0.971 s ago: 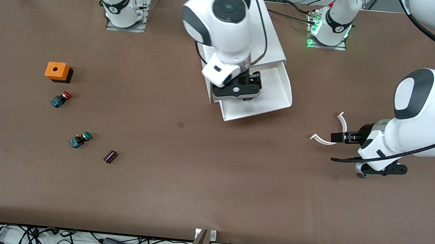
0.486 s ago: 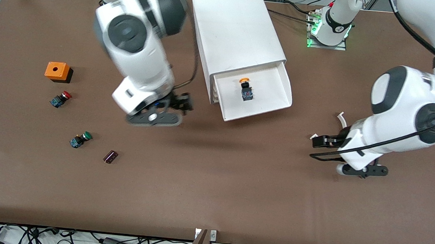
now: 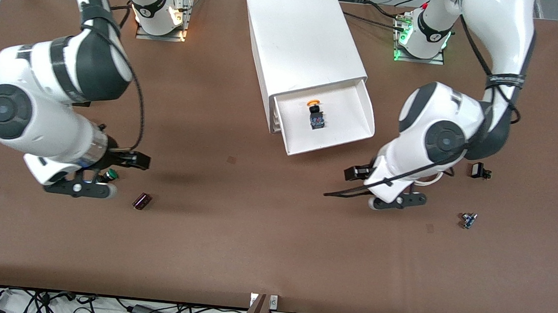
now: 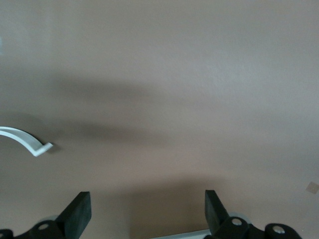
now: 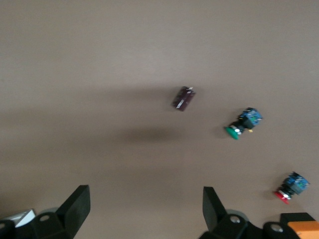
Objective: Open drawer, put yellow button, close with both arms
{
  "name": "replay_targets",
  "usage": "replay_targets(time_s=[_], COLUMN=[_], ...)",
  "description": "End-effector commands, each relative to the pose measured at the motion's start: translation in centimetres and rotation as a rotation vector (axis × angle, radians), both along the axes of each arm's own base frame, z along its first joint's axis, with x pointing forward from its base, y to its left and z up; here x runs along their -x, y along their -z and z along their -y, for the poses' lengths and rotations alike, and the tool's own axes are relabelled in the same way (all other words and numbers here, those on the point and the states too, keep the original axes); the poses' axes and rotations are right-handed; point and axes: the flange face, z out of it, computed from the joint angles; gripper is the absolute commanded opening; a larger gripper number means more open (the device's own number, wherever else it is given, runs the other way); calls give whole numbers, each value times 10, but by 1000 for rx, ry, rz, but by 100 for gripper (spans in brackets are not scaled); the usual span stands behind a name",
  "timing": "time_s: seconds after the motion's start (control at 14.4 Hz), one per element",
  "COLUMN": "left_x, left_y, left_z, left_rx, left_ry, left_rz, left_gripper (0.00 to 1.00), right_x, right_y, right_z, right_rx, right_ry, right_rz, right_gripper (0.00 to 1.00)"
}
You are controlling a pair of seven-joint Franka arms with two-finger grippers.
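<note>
Brown table fills the scene, with both arm bases along its farthest edge from the front camera. Biggest thing on it, the white cabinet, sits between the two bases, and its top drawer is pulled out toward the front camera, wide open. Lying on the drawer floor is the yellow button, orange-yellow cap pointing back toward the cabinet body, dark body toward the drawer's front lip.

Right arm sweeps out toward its own end of the table, and its right pincer hangs over the bare table just by the green-capped button, fingers spread apart with nothing between them. Left arm bends down at the other end, the left pincer is over open table nearer the front camera than the drawer, and its black fingers are parted too, gripping nothing.

Now the small stuff. An orange box peeks in at the edge of the right wrist view, with the red-capped button close beside it. A small dark maroon part lies near the green one, a little nearer the front camera. A curved white strip lies flat on the table in the left wrist view. Toward the left arm's end, a little black part and a tiny blue-and-metal part rest well apart from the cabinet.
</note>
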Motion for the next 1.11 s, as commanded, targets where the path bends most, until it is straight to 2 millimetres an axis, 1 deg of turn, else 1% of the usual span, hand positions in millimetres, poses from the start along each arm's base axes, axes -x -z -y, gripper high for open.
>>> replay_targets(time_s=[0.0, 0.07, 0.14, 0.21, 0.28, 0.49, 0.62, 0.76, 0.83, 0.9, 0.97, 1.04], left_x=[19, 28, 34, 41, 47, 64, 79, 91, 98, 104, 112, 118], left_y=[15, 23, 28, 29, 32, 35, 39, 33, 29, 28, 27, 28], left_z=[28, 37, 41, 50, 56, 64, 72, 75, 76, 75, 78, 80], left_rx=[-6, -10, -13, -10, -9, -13, -1, -10, -14, -23, -31, -45], left_ry=[-19, -24, -27, -14, -9, -8, -13, -37, -29, -23, -10, 3], left_rz=[1, 0, -5, -13, -24, -57, -94, -109, -116, -126, -142, -168], left_gripper=[100, 100, 100, 100, 100, 100, 100, 100, 100, 100, 100, 100], right_x=[3, 1, 1, 3, 5, 13, 16, 21, 27, 33, 42, 49], right_y=[-14, -20, -27, -38, -49, -75, -84, -96, -109, -111, -114, -112], right_z=[47, 72, 91, 106, 114, 132, 144, 154, 156, 157, 159, 172], right_rx=[-3, -8, -10, -11, -10, -9, -15, -17, -9, 2, 7, 14], right_ry=[-64, -67, -67, -55, -43, -20, -7, 9, 12, 11, 2, -6], right_rz=[-7, 2, 9, 26, 41, 80, 89, 107, 122, 126, 118, 105], right_gripper=[100, 100, 100, 100, 100, 100, 100, 100, 100, 100, 100, 100])
